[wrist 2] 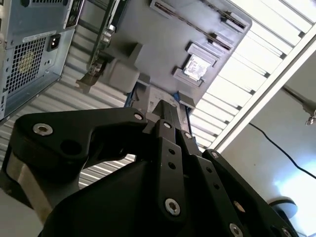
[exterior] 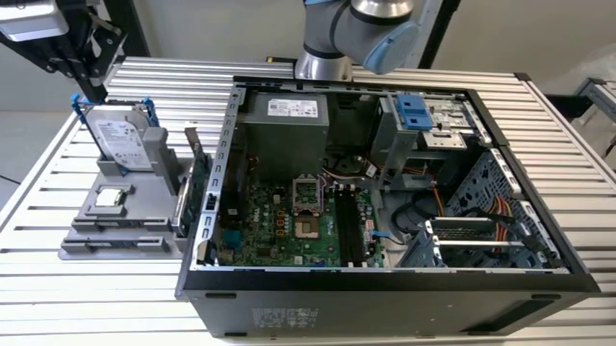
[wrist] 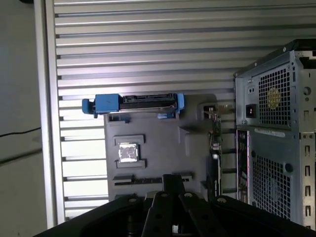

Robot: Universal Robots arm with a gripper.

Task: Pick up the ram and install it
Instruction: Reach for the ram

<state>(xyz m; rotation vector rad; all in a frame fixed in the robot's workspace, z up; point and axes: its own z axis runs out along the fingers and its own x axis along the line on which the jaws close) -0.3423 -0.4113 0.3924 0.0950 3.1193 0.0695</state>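
Observation:
The ram (exterior: 206,205) looks like the thin dark board with a pale sticker. It stands on edge in the low slotted supports at the front of the grey holder (exterior: 120,241). My gripper (exterior: 94,85) hangs at the exterior view's upper left, above the hard drive and well away from the ram. Both wrist views show its black fingers (wrist 2: 167,121) closed together with nothing between them, the tip (wrist: 173,181) over the holder. The long black memory slots (exterior: 347,225) lie on the motherboard inside the open case (exterior: 385,277).
On the holder stand a silver hard drive with a blue handle (exterior: 120,140), a small square chip (exterior: 111,196) and a green expansion card with a metal bracket (exterior: 189,180). The slatted metal table (exterior: 173,79) surrounds everything. Cables and a drive cage (exterior: 423,119) crowd the case's right half.

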